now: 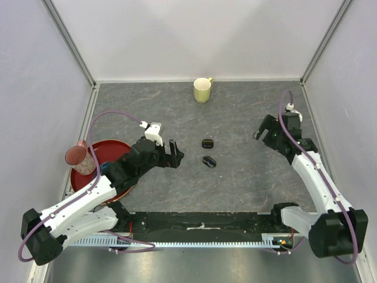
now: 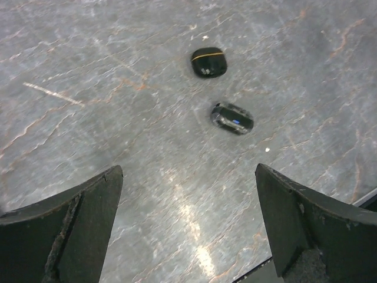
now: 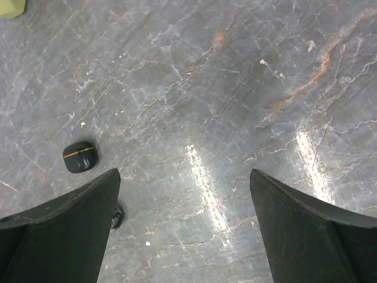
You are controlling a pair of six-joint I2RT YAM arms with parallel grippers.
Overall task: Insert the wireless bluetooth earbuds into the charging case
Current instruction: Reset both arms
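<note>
Two small black charging cases lie mid-table. The far case [image 1: 207, 143] [image 2: 208, 62] [image 3: 80, 156] is closed, with a thin gold line across it. The near case [image 1: 209, 161] [image 2: 232, 118] is glossy with a blue spot, and in the right wrist view it is mostly hidden behind a finger. No wireless bluetooth earbuds show in any view. My left gripper [image 1: 174, 154] [image 2: 188, 170] hovers just left of the cases, open and empty. My right gripper [image 1: 259, 132] [image 3: 184, 174] is well to their right, also open and empty.
A pale yellow-green cup [image 1: 202, 89] stands at the back centre. A red plate [image 1: 115, 150] with a pink mug on it sits at the left edge, under my left arm. White walls enclose the grey table [image 1: 235, 188].
</note>
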